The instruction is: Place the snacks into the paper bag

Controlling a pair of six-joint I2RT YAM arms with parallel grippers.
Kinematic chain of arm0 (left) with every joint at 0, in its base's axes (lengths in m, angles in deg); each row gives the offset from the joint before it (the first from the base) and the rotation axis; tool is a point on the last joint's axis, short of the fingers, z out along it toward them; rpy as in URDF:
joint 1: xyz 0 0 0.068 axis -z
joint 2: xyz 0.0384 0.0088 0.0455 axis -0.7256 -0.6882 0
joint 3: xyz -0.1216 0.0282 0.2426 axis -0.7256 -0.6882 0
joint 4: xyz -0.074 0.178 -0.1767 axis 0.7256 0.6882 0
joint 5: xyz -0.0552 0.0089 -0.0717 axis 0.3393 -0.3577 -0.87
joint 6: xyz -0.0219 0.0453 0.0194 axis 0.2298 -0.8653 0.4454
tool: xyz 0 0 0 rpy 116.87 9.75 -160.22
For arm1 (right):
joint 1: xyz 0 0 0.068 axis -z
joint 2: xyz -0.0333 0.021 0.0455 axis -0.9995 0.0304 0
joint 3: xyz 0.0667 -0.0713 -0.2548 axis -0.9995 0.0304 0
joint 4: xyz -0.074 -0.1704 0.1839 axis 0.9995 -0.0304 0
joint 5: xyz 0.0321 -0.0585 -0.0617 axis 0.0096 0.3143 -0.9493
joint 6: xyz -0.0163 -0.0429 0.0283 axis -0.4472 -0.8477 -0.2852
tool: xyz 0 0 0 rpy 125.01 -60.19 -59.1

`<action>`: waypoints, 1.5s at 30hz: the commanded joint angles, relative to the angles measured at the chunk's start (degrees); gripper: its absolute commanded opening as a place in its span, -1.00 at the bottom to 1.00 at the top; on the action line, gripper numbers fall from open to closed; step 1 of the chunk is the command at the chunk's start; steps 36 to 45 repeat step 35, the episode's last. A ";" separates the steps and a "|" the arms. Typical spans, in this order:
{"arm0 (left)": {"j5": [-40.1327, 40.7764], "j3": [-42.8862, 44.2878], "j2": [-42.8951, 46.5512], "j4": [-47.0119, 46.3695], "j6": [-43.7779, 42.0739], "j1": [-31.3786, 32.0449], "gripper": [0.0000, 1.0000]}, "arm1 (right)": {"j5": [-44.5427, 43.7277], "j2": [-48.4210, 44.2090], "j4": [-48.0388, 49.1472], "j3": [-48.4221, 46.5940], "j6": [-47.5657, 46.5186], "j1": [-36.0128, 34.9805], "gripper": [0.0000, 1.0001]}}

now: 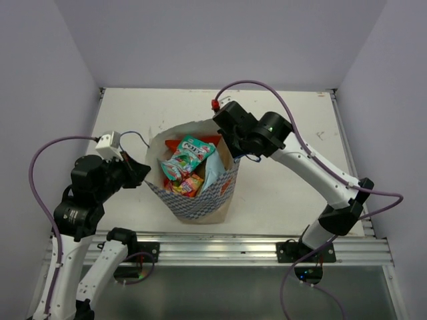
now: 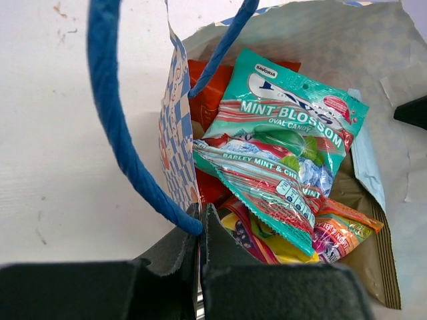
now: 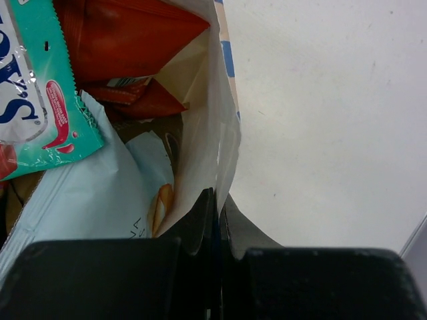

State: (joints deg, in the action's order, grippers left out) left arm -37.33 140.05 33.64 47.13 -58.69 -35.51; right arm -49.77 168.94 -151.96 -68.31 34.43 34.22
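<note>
While both arms reach in from opposite sides, the paper bag stands upright and open on the bench, roughly midway between them, its blue-and-white checkered outside facing the camera above. The left gripper is pinched together on the bag's left wall at the rim; in the left wrist view its dark fingers meet on the edge of the checkered wall, just where the thick blue cord handle loops down to them. The right gripper is clamped on the opposite, far-right wall, and the right wrist view shows its tips closed on the white paper at the rim. Between the two holds the mouth is spread wide. Inside, the small teal packet lies on top, slanted, its mint-candy print readable from the left wrist. Beneath it and toward the far wall sits the red chip bag. The light-blue chip bag leans against the right wall, right beside the right gripper's hold. The small red-yellow packet pokes out below the teal one, toward the near side of the bag.
</note>
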 commanded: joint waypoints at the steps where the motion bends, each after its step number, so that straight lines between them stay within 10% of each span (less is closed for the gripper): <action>1: -4.83 -1.26 1.13 -13.21 3.17 -0.28 -1.00 | -2.48 -4.94 3.18 3.16 0.52 2.10 -1.00; 15: -14.07 -8.04 0.96 -23.42 5.20 -0.02 -1.00 | -1.94 -3.89 8.46 13.10 2.10 3.06 -0.98; 19: -13.37 -5.58 0.87 -24.12 2.92 0.07 0.26 | -2.47 -4.50 7.76 9.16 2.19 2.98 0.34; 22: -10.30 -0.67 -0.18 -22.29 0.89 0.07 0.49 | -4.13 -6.07 7.32 5.04 2.19 2.98 0.50; 33: 25.89 18.24 -8.35 -4.80 -5.35 0.07 0.68 | -30.31 -8.10 -14.02 -13.26 11.57 3.06 0.60; 45: 28.89 18.77 -10.72 -4.08 -7.71 0.07 0.79 | -34.36 -8.80 -18.17 -12.57 11.69 2.98 0.76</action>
